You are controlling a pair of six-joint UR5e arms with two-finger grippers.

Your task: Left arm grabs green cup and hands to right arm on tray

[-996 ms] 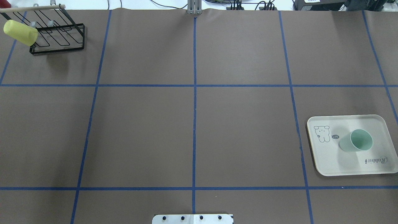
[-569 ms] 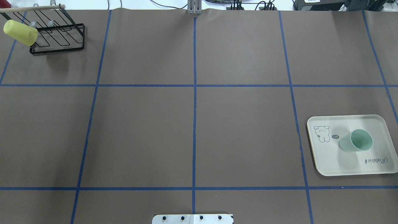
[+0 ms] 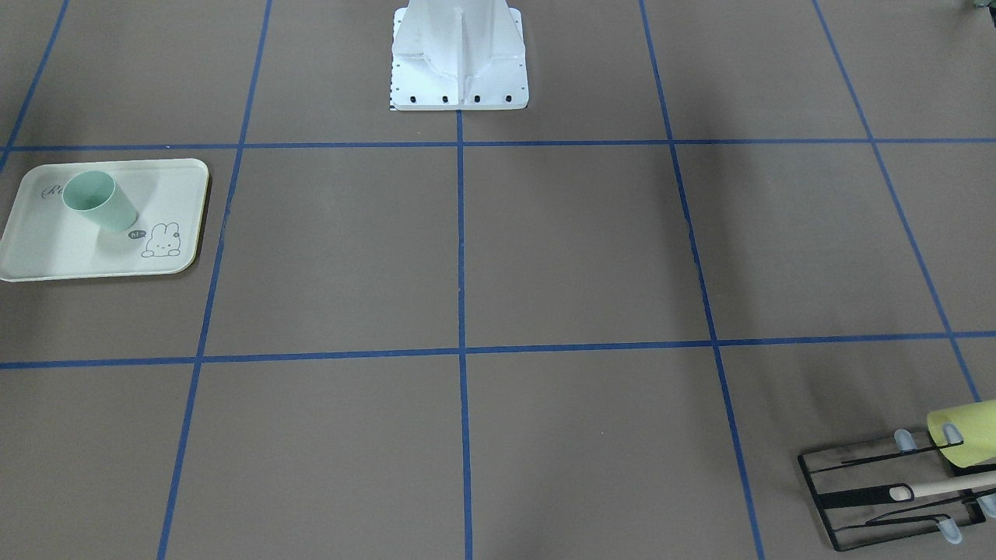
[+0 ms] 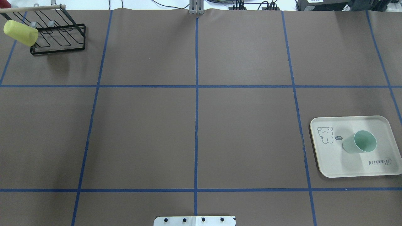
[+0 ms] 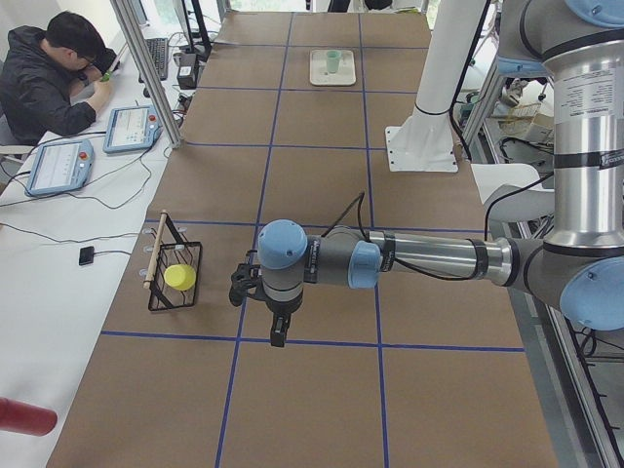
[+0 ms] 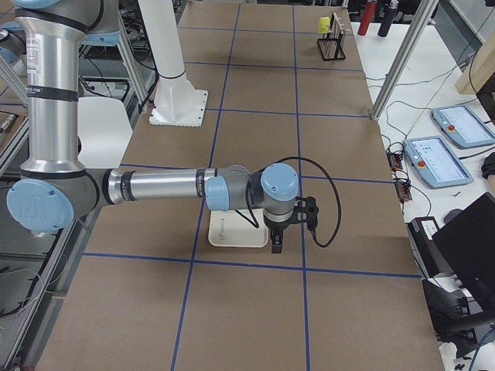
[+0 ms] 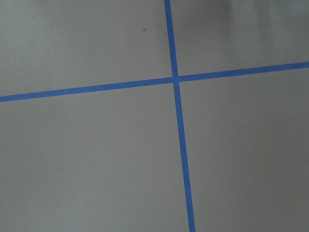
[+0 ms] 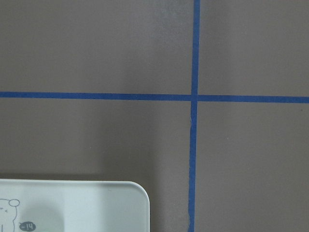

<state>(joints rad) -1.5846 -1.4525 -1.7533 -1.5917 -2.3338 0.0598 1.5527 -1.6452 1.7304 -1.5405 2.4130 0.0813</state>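
Note:
The pale mint-green cup (image 4: 359, 142) stands upright on the cream tray (image 4: 333, 163) at the table's right side. It also shows in the front-facing view (image 3: 97, 201) on the tray (image 3: 47, 249). The left gripper (image 5: 278, 331) shows only in the exterior left view, hanging over the table near the black rack, far from the cup. The right gripper (image 6: 277, 243) shows only in the exterior right view, hanging just past the tray's edge (image 6: 232, 232). I cannot tell whether either gripper is open or shut. A tray corner (image 8: 96, 208) shows in the right wrist view.
A black wire rack (image 4: 59, 34) with a yellow-green cup (image 4: 20, 33) hung on it stands at the far left corner. The robot's white base (image 3: 459, 62) is at mid table edge. An operator (image 5: 49, 78) sits beside the table.

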